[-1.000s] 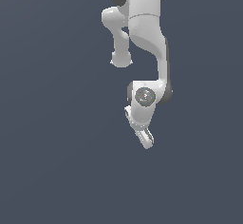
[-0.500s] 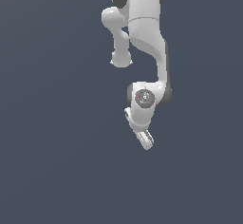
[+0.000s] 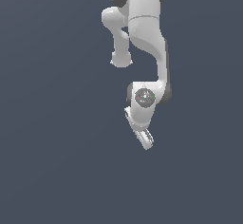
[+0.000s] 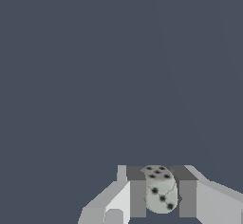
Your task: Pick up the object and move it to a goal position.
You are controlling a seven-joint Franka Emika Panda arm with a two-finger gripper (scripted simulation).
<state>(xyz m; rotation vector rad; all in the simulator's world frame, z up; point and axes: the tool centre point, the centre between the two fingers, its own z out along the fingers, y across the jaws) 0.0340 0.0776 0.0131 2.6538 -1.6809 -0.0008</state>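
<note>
The object (image 4: 160, 190), a pale grey die w/ dark pips and rounded corners, sat low in the wrist view, right of centre, pinched between the two fingers (image 4: 137, 197). Dark pads pressed on both its sides; one face showed three pips in a diagonal line, the top face showed several more. In the exterior view it couldn't be made out, hidden at the fingertips.

The gripper (image 3: 147, 140) hung just below mid-frame in the exterior view, slightly right of centre, tilted so the tips pointed down and toward the exterior view's right. Fingers closed onto the die, no gap either side.

The arm (image 3: 144, 33) came down from the top edge of the frame, bent at an elbow in the upper centre, then ran down to the wrist joint (image 3: 144, 97) near mid-frame. Gripper was down low at the floor; nothing but a plain dark blue-grey backdrop (image 3: 47, 123) around it in both views.

Vs. 1.0 s ago and 0.5 s ago: arm pose approx. the same, gripper in nearly the same spot, maybe a touch lower than at 1.0 s ago. No other change seen.
</note>
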